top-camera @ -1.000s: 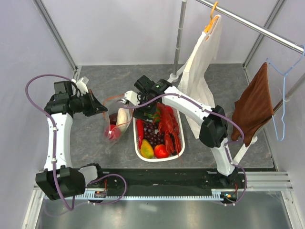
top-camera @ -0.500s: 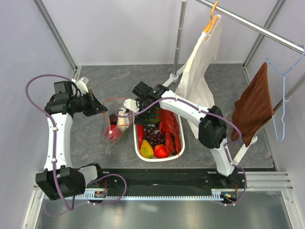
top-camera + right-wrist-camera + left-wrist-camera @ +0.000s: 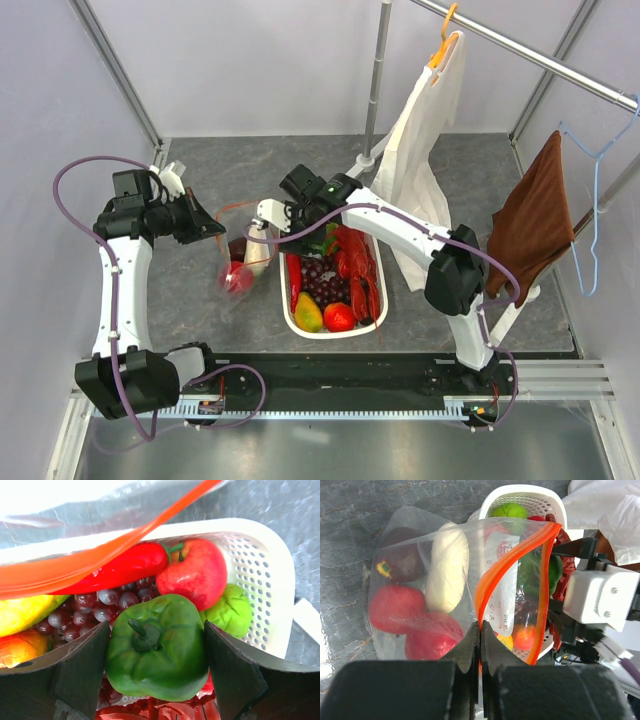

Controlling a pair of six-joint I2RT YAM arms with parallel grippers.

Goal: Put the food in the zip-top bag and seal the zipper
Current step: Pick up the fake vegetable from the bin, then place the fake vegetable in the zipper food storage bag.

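My left gripper (image 3: 481,625) is shut on the orange-red zipper (image 3: 507,562) and holds the clear zip-top bag (image 3: 405,520) up with its mouth open. Inside lie a white radish (image 3: 447,570), a dark purple bulb (image 3: 402,560) and red fruits (image 3: 395,607). My right gripper (image 3: 156,660) is shut on the green pepper (image 3: 157,647), just over the far end of the white basket (image 3: 260,565), beside the bag's mouth. From above, the pepper (image 3: 325,240) is right of the bag (image 3: 240,265). The basket holds a red apple (image 3: 192,572), chili (image 3: 120,570), grapes (image 3: 100,607), a yellow piece (image 3: 25,612) and a lobster (image 3: 355,260).
A metal pole base (image 3: 368,160) stands behind the basket. A white cloth (image 3: 420,150) hangs from a rail beside the basket's right side. A brown towel (image 3: 530,225) and a blue hanger (image 3: 590,200) hang at the far right. Walls close both sides.
My right gripper with the pepper shifted a little left toward the bag's mouth, then slightly back. The left arm and the bag have stayed still.
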